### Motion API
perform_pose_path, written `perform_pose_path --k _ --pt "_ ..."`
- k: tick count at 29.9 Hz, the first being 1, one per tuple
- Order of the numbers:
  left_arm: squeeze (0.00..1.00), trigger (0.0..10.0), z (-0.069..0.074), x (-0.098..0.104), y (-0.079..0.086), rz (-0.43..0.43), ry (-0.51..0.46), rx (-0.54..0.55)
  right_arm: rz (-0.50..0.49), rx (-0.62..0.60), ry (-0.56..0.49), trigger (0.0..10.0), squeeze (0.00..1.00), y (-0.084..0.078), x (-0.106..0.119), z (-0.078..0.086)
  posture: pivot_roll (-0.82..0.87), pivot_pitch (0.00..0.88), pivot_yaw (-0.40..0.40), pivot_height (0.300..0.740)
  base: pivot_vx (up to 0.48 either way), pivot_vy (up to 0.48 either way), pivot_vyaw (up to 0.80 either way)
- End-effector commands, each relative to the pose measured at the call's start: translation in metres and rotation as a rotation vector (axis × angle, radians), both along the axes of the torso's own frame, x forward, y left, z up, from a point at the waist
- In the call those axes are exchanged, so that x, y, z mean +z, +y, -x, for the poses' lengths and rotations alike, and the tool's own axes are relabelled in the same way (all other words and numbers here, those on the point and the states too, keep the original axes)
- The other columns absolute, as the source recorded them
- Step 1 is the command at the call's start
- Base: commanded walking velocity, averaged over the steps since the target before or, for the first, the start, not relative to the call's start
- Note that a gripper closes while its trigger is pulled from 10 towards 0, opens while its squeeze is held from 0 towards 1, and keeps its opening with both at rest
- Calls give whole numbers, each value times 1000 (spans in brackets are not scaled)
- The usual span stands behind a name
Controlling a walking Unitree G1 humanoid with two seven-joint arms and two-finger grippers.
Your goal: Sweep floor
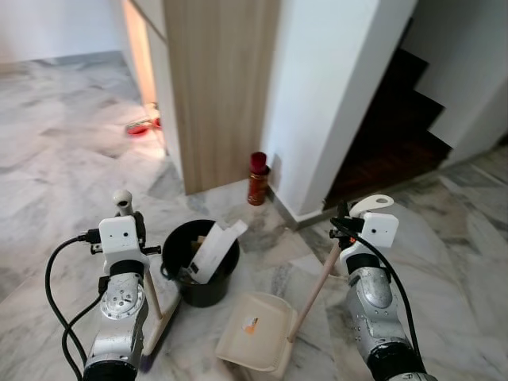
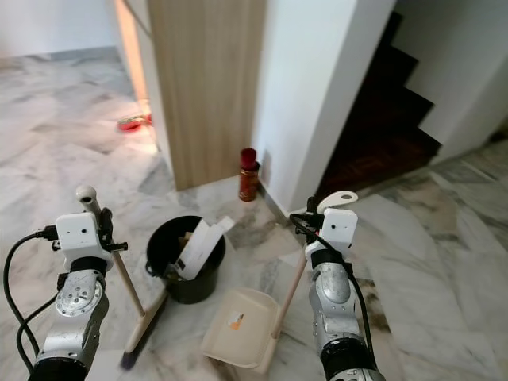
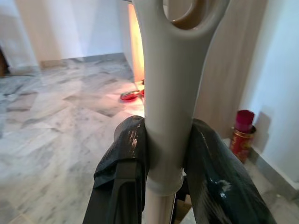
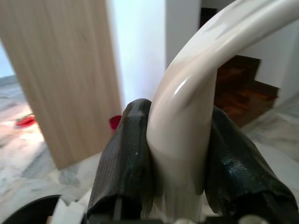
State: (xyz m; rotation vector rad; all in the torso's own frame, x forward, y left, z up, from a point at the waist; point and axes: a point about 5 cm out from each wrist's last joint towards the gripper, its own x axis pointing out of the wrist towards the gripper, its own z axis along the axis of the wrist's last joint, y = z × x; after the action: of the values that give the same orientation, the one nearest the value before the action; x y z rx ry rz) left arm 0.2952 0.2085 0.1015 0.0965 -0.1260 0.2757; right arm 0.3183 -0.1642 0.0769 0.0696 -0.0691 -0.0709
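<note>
Left gripper [image 3: 170, 158] clamps the broom [image 2: 119, 270] by its smooth cream plastic grip, lower left of frame; wooden shaft slants down to marble floor [image 1: 71, 159]. Right gripper [image 4: 180, 154] pinches the curved glossy handle of the beige dustpan [image 1: 258, 329], bottom centre. Round black bin [image 1: 202, 266] holds cardboard scraps. Red cylindrical can [image 1: 258, 178] beside the wood-grain panel [image 1: 218, 87].

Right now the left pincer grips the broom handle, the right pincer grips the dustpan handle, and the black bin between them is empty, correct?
Not quite: the black bin is not empty. The left eye view shows white card or paper pieces sticking out of it. The rest holds: left pincer grips the broom handle, right pincer grips the dustpan handle.
</note>
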Motion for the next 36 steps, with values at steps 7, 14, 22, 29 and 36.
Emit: perform_pose_path --k 7,14,22,29,36 --pt "0 10000 -5 11 -6 -7 -47 -31 7 -2 -20 10000 0 0 8 -7 44 30 -93 740 0 0 -800" --pt "0 10000 -5 10 -10 1 -42 -59 13 -12 -13 10000 0 -4 7 -6 46 28 -93 740 0 0 -800" --pt "0 10000 -4 8 -12 -12 -28 -77 15 -23 -9 10000 0 -4 6 -6 47 23 -87 740 0 0 -800" --pt "0 10000 -6 8 -13 -33 -20 -79 21 -27 -9 10000 0 -5 6 -6 49 23 -87 740 0 -310 -800" --pt "0 10000 -5 8 -14 -41 -18 -96 21 -32 -13 10000 0 -5 7 -8 43 29 -78 740 0 -208 -800"
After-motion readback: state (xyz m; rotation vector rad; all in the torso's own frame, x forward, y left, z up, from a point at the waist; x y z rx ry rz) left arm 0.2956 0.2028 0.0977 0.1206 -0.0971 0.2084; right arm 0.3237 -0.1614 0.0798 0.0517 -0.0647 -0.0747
